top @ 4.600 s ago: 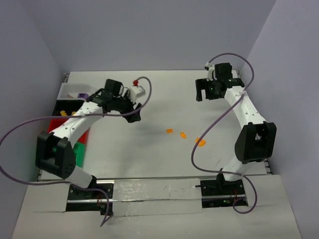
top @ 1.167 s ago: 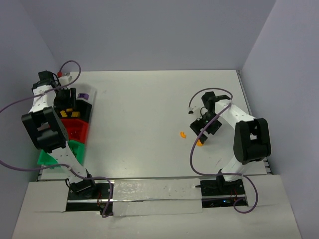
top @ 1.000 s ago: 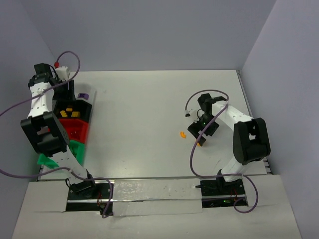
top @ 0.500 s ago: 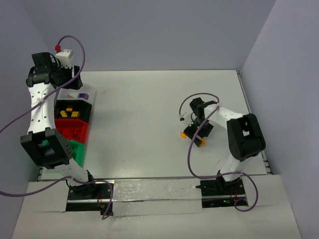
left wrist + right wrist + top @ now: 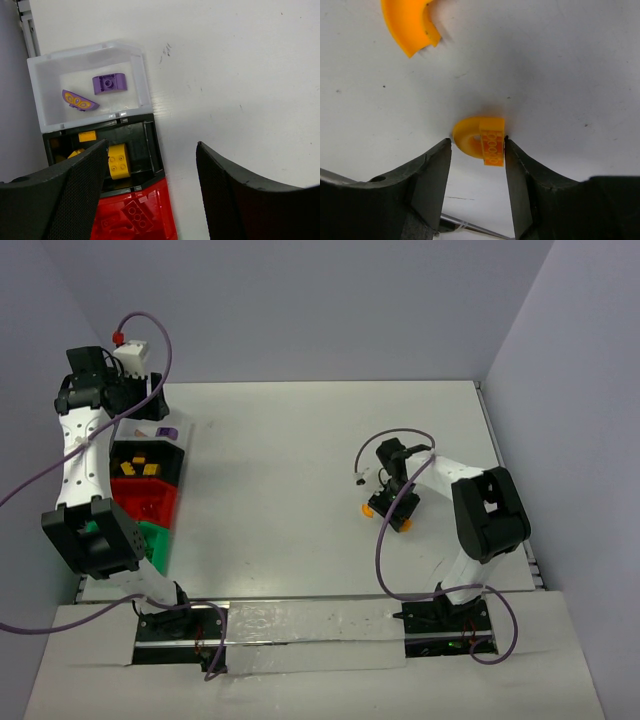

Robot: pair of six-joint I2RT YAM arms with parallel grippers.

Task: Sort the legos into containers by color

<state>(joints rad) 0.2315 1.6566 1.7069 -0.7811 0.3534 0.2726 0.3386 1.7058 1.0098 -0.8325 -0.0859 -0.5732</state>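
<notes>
An orange arch-shaped lego (image 5: 480, 137) stands on the white table between the fingertips of my right gripper (image 5: 476, 145), which is part open around it. A second orange curved lego (image 5: 410, 22) lies loose just beyond it. In the top view the right gripper (image 5: 388, 512) is low at centre right, with orange showing on both sides (image 5: 368, 510). My left gripper (image 5: 152, 144) hangs open and holds nothing above the row of containers. The clear bin (image 5: 37, 90) holds a purple lego (image 5: 109, 83), the black bin (image 5: 152, 131) a yellow lego (image 5: 118, 161), the red bin (image 5: 167, 220) a red lego (image 5: 134, 216).
A green bin (image 5: 155, 540) ends the row at the near left, by the left arm's base. A purple piece with orange spots (image 5: 79, 100) lies in the clear bin. Purple cables loop around both arms. Grey walls close in the table on three sides.
The right gripper came down onto the orange legos and its jaws narrowed around one. The left gripper rose at the far end of the bins.
</notes>
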